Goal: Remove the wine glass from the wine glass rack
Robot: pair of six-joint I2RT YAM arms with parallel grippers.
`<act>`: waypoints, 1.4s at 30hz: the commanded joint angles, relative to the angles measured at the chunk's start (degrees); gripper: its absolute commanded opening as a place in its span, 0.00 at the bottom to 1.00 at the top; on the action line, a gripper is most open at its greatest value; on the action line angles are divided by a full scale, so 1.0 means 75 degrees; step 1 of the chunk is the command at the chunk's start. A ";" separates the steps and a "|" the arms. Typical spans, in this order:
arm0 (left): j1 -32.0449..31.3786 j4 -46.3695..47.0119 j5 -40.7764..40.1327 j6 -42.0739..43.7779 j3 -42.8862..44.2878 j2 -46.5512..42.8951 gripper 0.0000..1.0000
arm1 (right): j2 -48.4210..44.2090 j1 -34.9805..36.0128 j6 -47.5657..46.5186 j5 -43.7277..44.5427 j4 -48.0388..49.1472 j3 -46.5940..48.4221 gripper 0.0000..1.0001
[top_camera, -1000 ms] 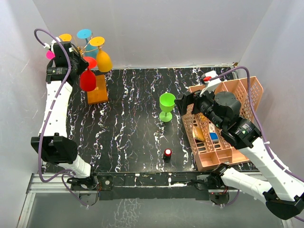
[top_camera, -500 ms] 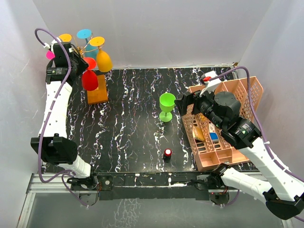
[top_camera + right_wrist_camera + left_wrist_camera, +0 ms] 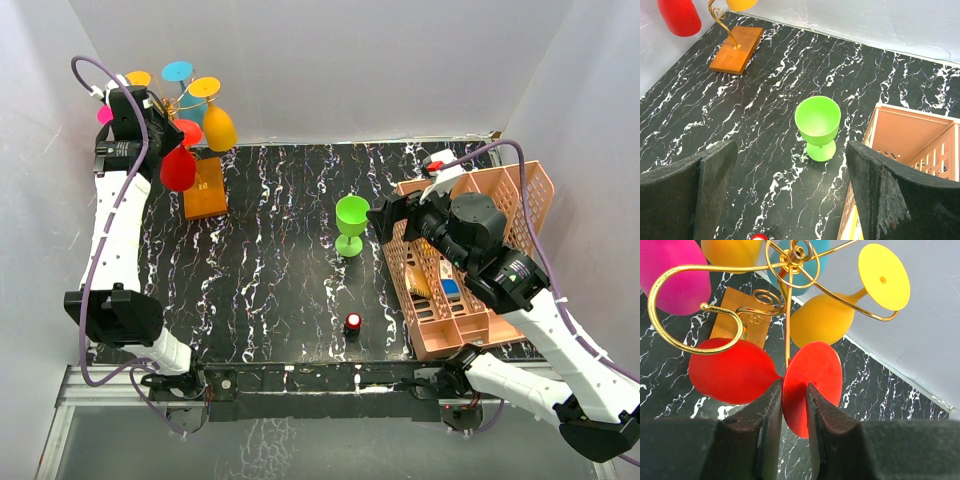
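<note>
White walls (image 3: 350, 60) are seen closing in a black tabletop (image 3: 270, 265) veined with white like marble. At its far left corner the wine glass rack (image 3: 205, 190) is stood on its orange-brown block, with pink, orange, blue and yellow glasses hung from the gold curls. The red wine glass (image 3: 732, 371) is held upside down just beside a curled arm, its round foot clamped edge-on between the jaws of the left gripper (image 3: 792, 390); whether the stem is clear of the wire cannot be told. Near the middle a green glass (image 3: 351, 222) is set upright, and the right gripper (image 3: 790, 170) is hung above it with jaws spread wide apart. A salmon-pink basket (image 3: 530, 180) is placed at the right.
</note>
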 commanded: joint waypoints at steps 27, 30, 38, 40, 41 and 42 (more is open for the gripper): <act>0.0034 0.1419 0.0000 -0.0636 -0.0738 -0.0751 0.00 | -0.0004 -0.0017 0.0005 0.0013 0.0290 0.0186 0.99; 0.0024 0.1661 -0.0162 -0.0818 -0.0859 -0.0820 0.00 | -0.0004 -0.0010 -0.0003 0.0030 0.0282 0.0194 0.99; 0.0030 0.1932 -0.0410 -0.1097 -0.0758 -0.0683 0.00 | -0.0027 -0.0018 -0.0004 0.0131 0.0222 0.0186 0.99; 0.0024 0.1985 -0.0432 -0.1145 -0.0686 -0.0603 0.00 | -0.0023 -0.0015 -0.0004 0.0134 0.0231 0.0197 0.99; 0.0022 0.1990 -0.0433 -0.1173 -0.0633 -0.0544 0.00 | -0.0017 -0.0017 0.0002 0.0138 0.0232 0.0208 0.99; 0.0025 0.1965 -0.0425 -0.1202 -0.0562 -0.0488 0.00 | -0.0007 -0.0011 -0.0003 0.0128 0.0230 0.0209 0.99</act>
